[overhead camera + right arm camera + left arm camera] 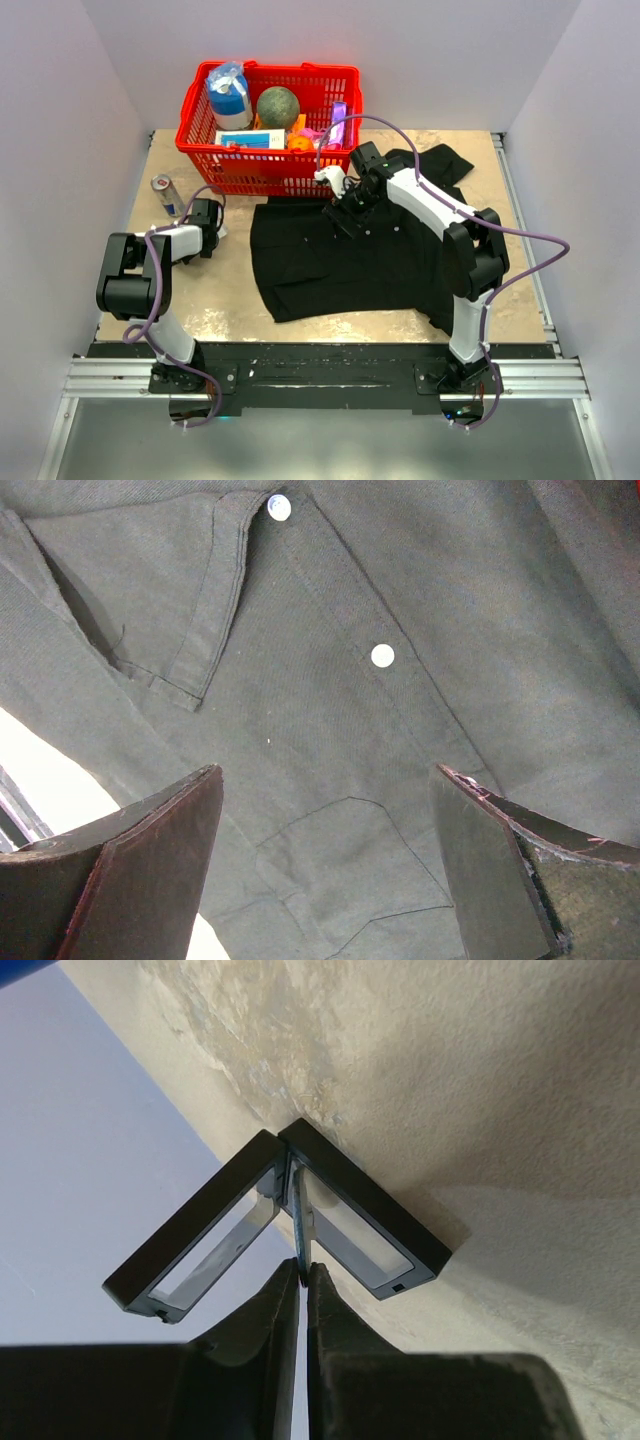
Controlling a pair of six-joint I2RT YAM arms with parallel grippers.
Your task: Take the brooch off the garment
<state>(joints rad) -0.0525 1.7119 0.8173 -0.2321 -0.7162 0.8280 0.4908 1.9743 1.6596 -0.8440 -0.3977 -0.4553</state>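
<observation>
Top view: the garment (340,265) lies spread over the middle of the worktop (200,300). The right hand (345,212) hangs over its upper edge, just above centre frame. The left hand (208,222) is at middle left, clear of the cloth and beside a can (166,193). No brooch can be made out on the shirt here.

Left wrist view: the left hand (302,1272) is pinched shut on a silvery sliver (300,1222) that stands upright and edge-on, its tip at the corner of two black frames (200,1250). It may be the brooch seen edge-on; I cannot tell for sure.

Right wrist view: the right hand (327,780) is spread wide and holds nothing. Below it are the collar (170,590), two buttons (382,656) and a pocket (350,870), but no disc.

Judgement: if the sliver is the brooch, it is in the left hand, well left of the shirt.
</observation>
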